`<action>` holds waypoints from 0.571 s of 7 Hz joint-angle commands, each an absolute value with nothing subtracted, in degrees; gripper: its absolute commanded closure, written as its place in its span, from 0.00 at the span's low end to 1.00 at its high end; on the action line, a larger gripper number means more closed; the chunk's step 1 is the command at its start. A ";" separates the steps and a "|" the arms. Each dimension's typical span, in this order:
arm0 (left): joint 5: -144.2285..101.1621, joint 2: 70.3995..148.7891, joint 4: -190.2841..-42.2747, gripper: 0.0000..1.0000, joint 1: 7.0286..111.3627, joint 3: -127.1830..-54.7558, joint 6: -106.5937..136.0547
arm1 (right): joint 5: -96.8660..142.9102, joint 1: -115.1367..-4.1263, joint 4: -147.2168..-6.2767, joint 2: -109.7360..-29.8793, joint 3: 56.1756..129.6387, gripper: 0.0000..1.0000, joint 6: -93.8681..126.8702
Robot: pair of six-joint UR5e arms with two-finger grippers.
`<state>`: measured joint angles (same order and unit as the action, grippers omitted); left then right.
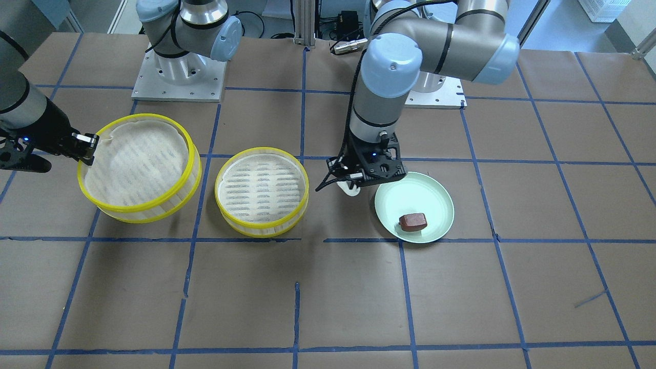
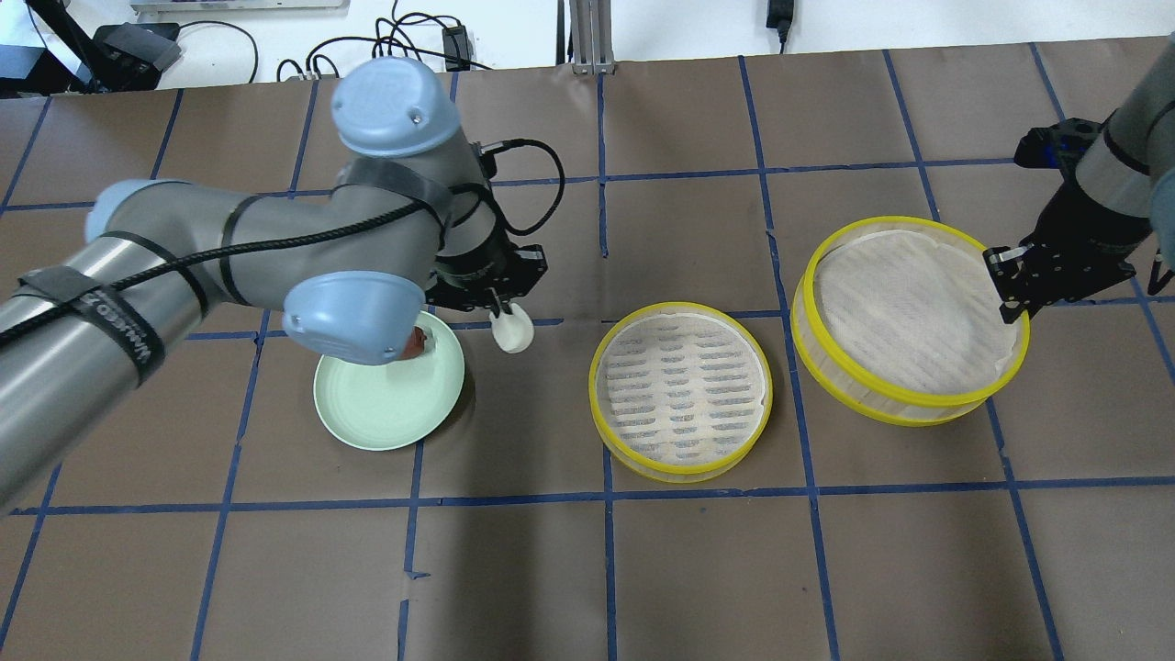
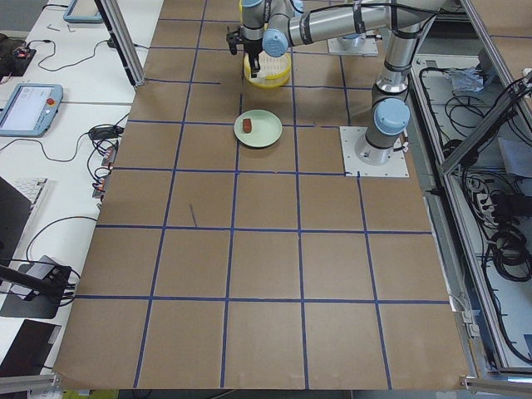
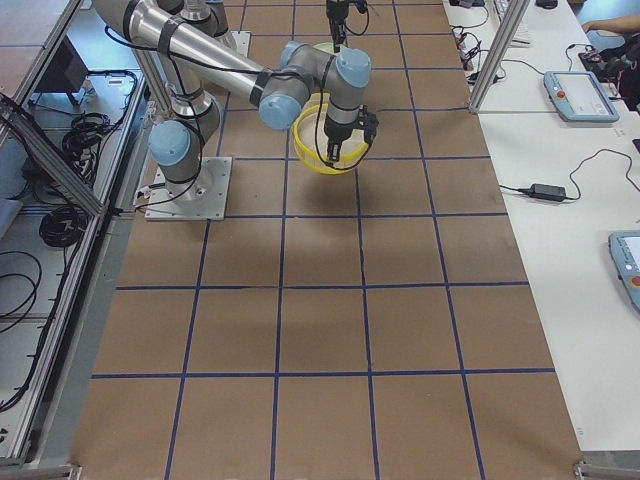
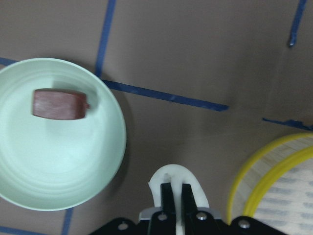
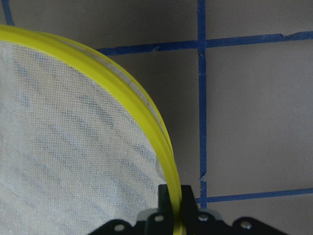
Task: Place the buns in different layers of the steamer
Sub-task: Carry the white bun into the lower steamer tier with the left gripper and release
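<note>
My left gripper (image 2: 508, 323) is shut on the white bun (image 2: 513, 330) and holds it between the pale green plate (image 2: 367, 413) and the middle steamer layer (image 2: 680, 390). The white bun also shows in the left wrist view (image 5: 176, 181) and the front view (image 1: 351, 189). The reddish-brown bun (image 1: 413, 221) lies on the plate (image 1: 435, 200); it shows in the left wrist view (image 5: 59, 104). My right gripper (image 2: 1008, 280) is shut on the rim of the second steamer layer (image 2: 909, 321), held tilted off the table. That rim shows in the right wrist view (image 6: 146, 117). Both layers hold no bun.
The table is brown paper with a blue tape grid (image 2: 606, 496). The two steamer layers sit side by side, close together (image 1: 205, 179). The arm bases (image 1: 179, 77) stand at the robot's side of the table.
</note>
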<state>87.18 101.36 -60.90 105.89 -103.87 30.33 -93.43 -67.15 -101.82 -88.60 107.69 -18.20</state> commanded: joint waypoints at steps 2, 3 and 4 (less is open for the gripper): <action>79.81 108.71 -47.04 0.98 113.35 -103.89 47.42 | -93.60 -65.39 -101.69 -87.89 107.67 0.93 -19.33; 79.89 108.98 -47.11 0.96 114.51 -103.89 50.16 | -93.60 -65.48 -101.69 -87.89 107.75 0.93 -19.42; 79.81 109.25 -47.28 0.70 115.04 -103.97 52.88 | -93.60 -65.48 -101.60 -87.89 107.84 0.93 -19.51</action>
<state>80.07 108.71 -47.59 113.92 -103.91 49.18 -93.61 -65.48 -101.68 -87.90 107.74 -19.38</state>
